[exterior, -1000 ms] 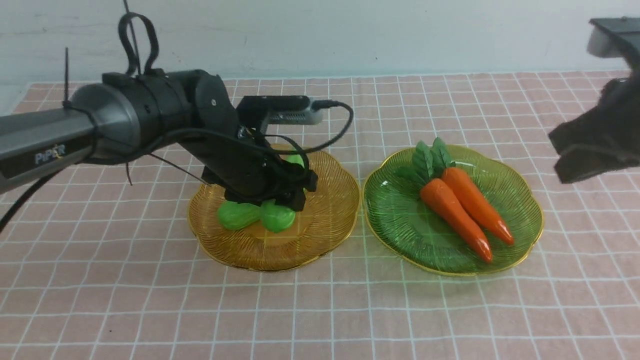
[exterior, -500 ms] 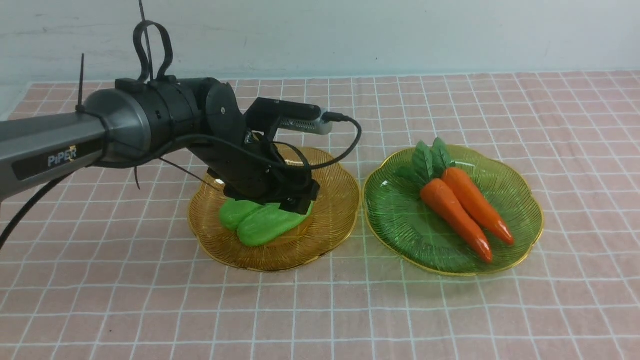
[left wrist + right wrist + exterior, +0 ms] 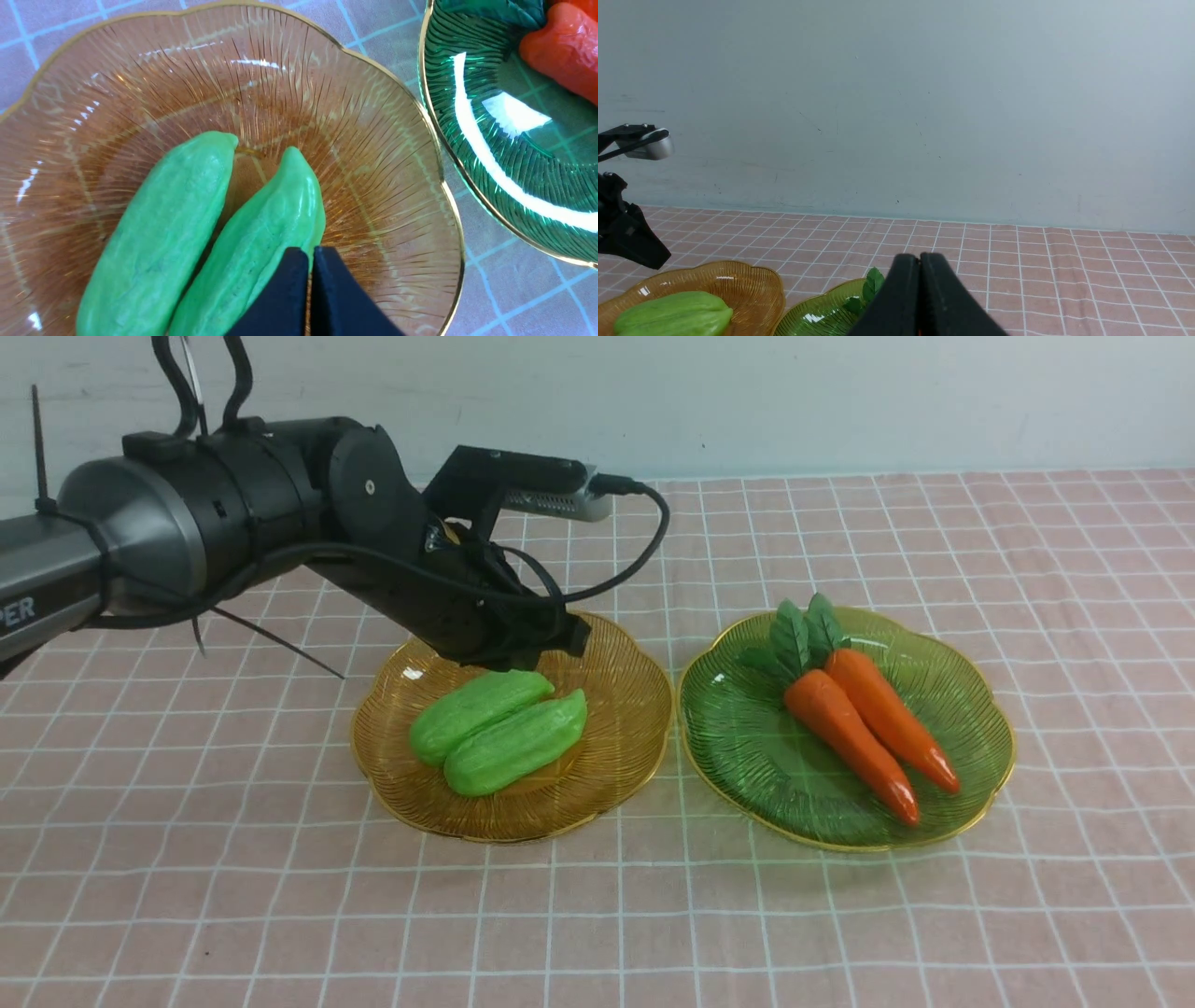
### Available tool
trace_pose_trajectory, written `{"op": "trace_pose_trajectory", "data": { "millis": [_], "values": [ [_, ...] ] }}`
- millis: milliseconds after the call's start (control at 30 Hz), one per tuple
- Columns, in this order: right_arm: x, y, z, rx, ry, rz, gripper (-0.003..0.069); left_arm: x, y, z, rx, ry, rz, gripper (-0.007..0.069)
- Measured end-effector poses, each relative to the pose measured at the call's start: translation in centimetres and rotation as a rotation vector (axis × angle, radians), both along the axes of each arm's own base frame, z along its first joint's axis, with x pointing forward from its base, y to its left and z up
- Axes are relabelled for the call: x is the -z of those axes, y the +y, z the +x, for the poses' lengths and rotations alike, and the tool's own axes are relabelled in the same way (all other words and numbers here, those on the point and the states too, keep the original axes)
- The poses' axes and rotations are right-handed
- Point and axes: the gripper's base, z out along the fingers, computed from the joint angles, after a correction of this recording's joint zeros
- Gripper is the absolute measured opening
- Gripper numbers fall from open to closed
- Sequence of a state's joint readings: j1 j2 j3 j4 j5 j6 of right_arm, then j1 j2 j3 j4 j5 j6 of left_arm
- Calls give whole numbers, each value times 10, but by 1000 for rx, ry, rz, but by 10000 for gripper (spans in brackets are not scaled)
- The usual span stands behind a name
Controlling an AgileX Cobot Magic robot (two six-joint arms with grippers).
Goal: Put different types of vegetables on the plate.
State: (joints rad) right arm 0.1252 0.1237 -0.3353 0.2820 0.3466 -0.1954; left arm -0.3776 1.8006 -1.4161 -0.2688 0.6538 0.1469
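Two light-green gourds (image 3: 498, 731) lie side by side on the amber plate (image 3: 616, 747); they also show in the left wrist view (image 3: 205, 242). Two orange carrots (image 3: 864, 728) with green tops lie on the green plate (image 3: 747, 747). My left gripper (image 3: 541, 649) hovers just above the amber plate's far side, over the gourds, shut and empty; its tips (image 3: 310, 254) show closed in the left wrist view. My right gripper (image 3: 920, 259) is shut and empty, raised high, out of the front view.
The plates stand next to each other on a pink checked cloth (image 3: 597, 915). A pale wall (image 3: 747, 401) runs along the table's far edge. The left arm (image 3: 187, 532) reaches in from the left.
My left gripper has let go of the second gourd, shut, and lifted up and back from the amber plate. Both gourds now lie uncovered. The right arm has left the front view.
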Motion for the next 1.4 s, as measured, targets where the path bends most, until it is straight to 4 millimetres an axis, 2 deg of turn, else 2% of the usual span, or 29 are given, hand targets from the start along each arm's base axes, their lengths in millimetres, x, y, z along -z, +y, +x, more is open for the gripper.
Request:
{"op": "trace_pose_trajectory", "data": {
  "millis": [233,433,533,667,800,933,1033,1200,1400],
  "values": [
    [0,0,0,0,1,13,-17,-1,0,0,1,-3,-2,-3],
    [3,0,1,2,4,15,-17,-22,3,-10,7,-33,-16,-3],
    [17,0,1,5,14,15,-17,-35,6,-17,11,-55,-25,-3],
    [56,-1,0,6,54,10,-17,-56,10,-28,16,-91,-40,-3],
    [93,0,5,6,157,-13,-17,-91,18,-51,26,-151,-65,-3],
    [116,-2,7,22,234,-150,-17,-132,32,-84,36,-255,-80,-3],
    [117,-3,7,26,243,-186,-17,-152,42,-107,48,-290,-71,-3],
    [117,-5,7,64,247,-186,-17,-170,58,-143,68,-285,-24,-3],
    [117,-7,7,95,249,-184,-17,-197,78,-190,62,-362,-33,-3]
  ]
}}
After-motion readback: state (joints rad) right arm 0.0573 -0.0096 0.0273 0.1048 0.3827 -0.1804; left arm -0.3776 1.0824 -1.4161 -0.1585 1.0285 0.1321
